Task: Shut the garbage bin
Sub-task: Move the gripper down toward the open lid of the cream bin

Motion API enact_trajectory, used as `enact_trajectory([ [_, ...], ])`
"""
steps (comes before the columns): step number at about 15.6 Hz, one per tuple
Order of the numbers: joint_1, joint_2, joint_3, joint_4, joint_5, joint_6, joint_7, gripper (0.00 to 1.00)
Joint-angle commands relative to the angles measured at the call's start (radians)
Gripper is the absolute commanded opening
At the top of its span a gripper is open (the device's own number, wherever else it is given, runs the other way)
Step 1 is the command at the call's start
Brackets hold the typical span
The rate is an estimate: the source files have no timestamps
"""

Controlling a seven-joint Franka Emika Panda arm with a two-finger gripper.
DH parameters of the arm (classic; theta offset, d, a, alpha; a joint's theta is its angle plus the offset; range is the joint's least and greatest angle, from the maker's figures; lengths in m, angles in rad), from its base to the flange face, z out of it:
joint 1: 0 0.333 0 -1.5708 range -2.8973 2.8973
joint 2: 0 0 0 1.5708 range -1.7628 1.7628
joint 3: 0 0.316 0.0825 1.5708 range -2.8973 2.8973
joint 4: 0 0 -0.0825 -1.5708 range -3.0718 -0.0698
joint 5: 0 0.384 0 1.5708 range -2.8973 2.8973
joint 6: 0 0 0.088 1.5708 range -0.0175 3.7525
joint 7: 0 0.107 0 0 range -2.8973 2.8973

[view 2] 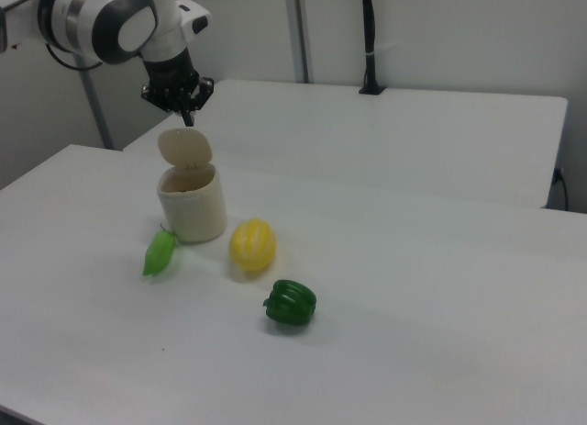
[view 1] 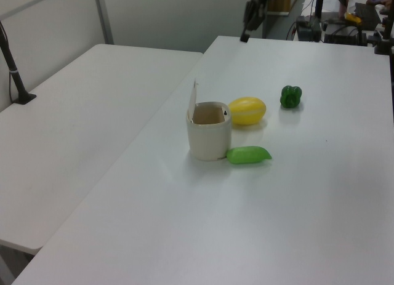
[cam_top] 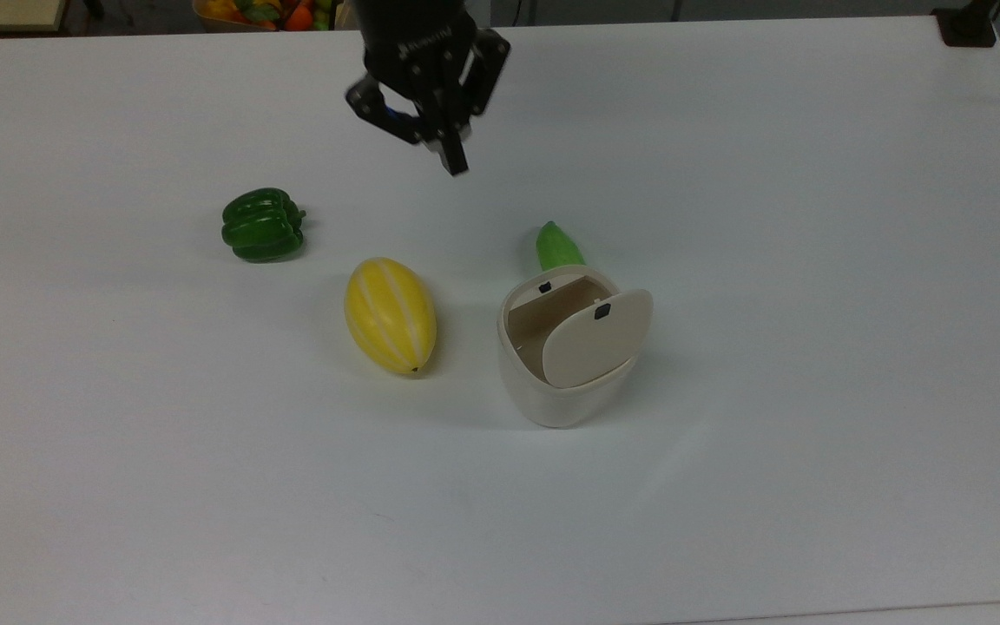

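- We are viewing the garbage bin [cam_top: 562, 365] standing upright on the white table [cam_top: 812, 260], its beige lid [cam_top: 595, 338] raised and the mouth open; in the left view the lid [view 1: 192, 95] is standing nearly vertical.
- A light green pod-shaped vegetable [cam_top: 557, 246] is lying just beside the bin, on the far side in the top view.
- A yellow melon [cam_top: 390, 314] is resting near the bin, to the top view's left, with a green bell pepper [cam_top: 262, 225] lying further left.
- The gripper [cam_top: 452, 156] is hanging above the table, well apart from the bin; in the right view the gripper [view 2: 188, 116] is appearing just above the lid.
- We are seeing its fingers pressed together, holding nothing.
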Motion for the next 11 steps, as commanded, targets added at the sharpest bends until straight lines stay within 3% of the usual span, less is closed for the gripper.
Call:
enact_trajectory([
  [1, 0.041, 0.007, -0.009, 0.000, 0.013, 0.058, 0.016, 0.00],
  [11, 0.113, 0.122, -0.008, 0.034, 0.007, 0.340, 0.131, 0.00],
])
